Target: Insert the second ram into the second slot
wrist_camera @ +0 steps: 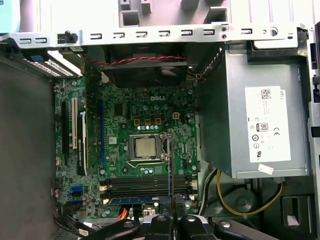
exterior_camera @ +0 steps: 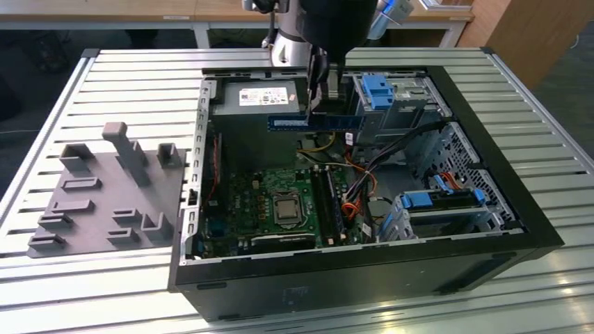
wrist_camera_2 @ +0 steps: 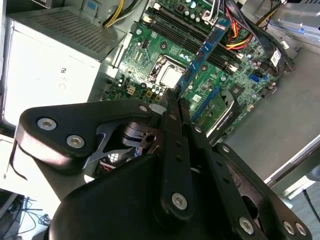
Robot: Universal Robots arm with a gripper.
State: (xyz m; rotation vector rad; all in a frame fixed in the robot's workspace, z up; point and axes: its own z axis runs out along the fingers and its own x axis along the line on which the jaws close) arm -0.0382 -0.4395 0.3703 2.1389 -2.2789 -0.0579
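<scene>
My gripper (exterior_camera: 322, 104) is shut on the second ram (exterior_camera: 297, 124), a thin blue stick held level in the air over the far part of the open computer case (exterior_camera: 483, 209). In the second wrist view the black fingers (wrist_camera_2: 172, 115) clamp the middle of the ram (wrist_camera_2: 205, 50), which reaches out over the green motherboard (wrist_camera_2: 150, 55). In the first wrist view the ram (wrist_camera: 170, 165) shows edge-on above the row of long memory slots (wrist_camera: 140, 184) beside the processor socket (wrist_camera: 145, 147), with the gripper (wrist_camera: 172, 219) at its middle. The ram stays clear of the slots (exterior_camera: 330, 205).
The case lies open on a slatted metal table (exterior_camera: 538, 76). A grey power supply (exterior_camera: 260, 97) sits at the far side of the case. Blue drive-bay clips (exterior_camera: 376, 90) and loose cables (exterior_camera: 371, 167) crowd the exterior view's right. A grey holder plate (exterior_camera: 102, 202) lies on the exterior view's left.
</scene>
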